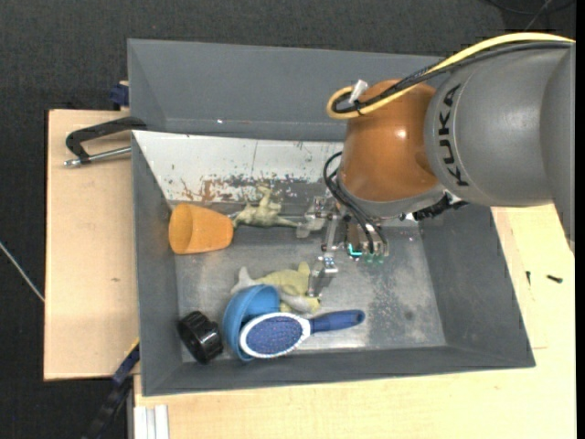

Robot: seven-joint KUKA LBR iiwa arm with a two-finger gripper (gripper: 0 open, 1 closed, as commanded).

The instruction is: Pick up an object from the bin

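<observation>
My gripper [322,277] hangs below the arm's orange cover, near the middle of the bin. Its lower tip is right at the upper right edge of a pale yellow soft thing [285,284]; I cannot tell if they touch. Just below that lie a blue hairbrush [291,330] with a speckled oval face and a blue scoop-like cup [243,307]. A yellowish toy figure [260,210] lies at the back wall, to the gripper's upper left.
An orange cup [198,230] lies on its side at the left wall. A black round cap [199,335] sits in the front left corner. The bin floor to the right of the gripper is bare metal. The arm covers the bin's back right.
</observation>
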